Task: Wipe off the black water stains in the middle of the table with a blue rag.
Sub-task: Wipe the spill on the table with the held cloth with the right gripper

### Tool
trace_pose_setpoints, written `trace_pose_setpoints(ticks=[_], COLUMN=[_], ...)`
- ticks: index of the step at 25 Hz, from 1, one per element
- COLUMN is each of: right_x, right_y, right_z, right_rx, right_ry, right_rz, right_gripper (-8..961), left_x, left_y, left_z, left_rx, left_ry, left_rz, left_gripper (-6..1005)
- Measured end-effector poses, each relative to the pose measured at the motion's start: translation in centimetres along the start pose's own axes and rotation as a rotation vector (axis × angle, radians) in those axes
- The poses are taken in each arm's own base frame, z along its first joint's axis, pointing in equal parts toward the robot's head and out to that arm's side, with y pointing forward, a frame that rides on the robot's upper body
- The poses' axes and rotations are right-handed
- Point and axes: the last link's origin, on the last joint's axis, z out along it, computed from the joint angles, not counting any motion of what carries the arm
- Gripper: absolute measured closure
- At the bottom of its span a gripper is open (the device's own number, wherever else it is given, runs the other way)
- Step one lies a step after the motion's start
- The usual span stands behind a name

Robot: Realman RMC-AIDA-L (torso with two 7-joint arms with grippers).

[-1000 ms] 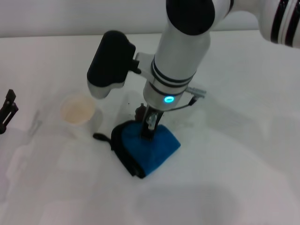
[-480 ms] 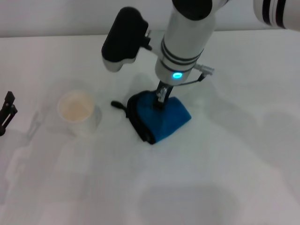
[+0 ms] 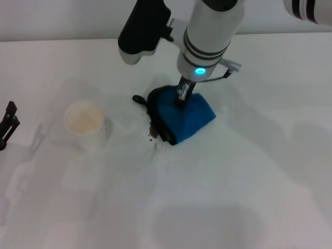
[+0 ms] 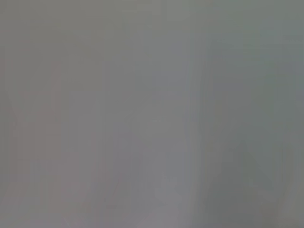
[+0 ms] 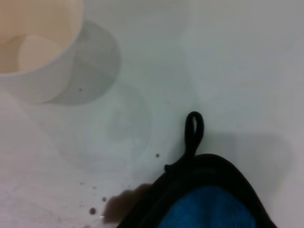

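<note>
the right gripper [image 3: 180, 98] comes down from the far edge of the table [image 3: 249, 197] and presses onto the blue rag [image 3: 184, 116] near the middle of the white top, its fingers together and pinching the cloth at the rag's far side. the rag lies folded, its black edging turned toward the left edge and its short black loop [image 5: 194, 130] lying flat on the surface just beyond the fold. the black water stains [image 3: 152, 127] show as a dark blotch touching the rag's black edge on its left, near side, with small specks [image 5: 92, 210] scattered around it. a white paper cup [image 3: 83, 124] stands upright toward the left edge, well apart from the rag. the left gripper [image 3: 7, 124] sits at the left edge; whether its fingers are apart or together cannot be told.
</note>
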Motion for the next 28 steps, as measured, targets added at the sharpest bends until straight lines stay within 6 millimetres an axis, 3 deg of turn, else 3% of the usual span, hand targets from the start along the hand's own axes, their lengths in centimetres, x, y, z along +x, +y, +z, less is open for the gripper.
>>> trace_pose_setpoints(ticks=[16,24,28], right_x=[-0.8,-0.3,-0.5], right_y=[7.1,9.2,8.4], right_z=[-0.8,-1.4,-0.9], right_rx=[-0.238,-0.362,-0.326], right_ry=[-0.012,-0.001,-0.015], right_rz=[-0.156,-0.217,-0.197], right_gripper=[916,916,917], left_x=[-0.1,0.0,0.0], left_y=[0.1,0.1,0.1], left_z=[0.4,0.5,0.5], left_rx=[-0.008,-0.008,-0.007], left_ry=[-0.012,-0.009,-0.009], left_rz=[0.000,0.000,-0.001], left_gripper=[111,112,112])
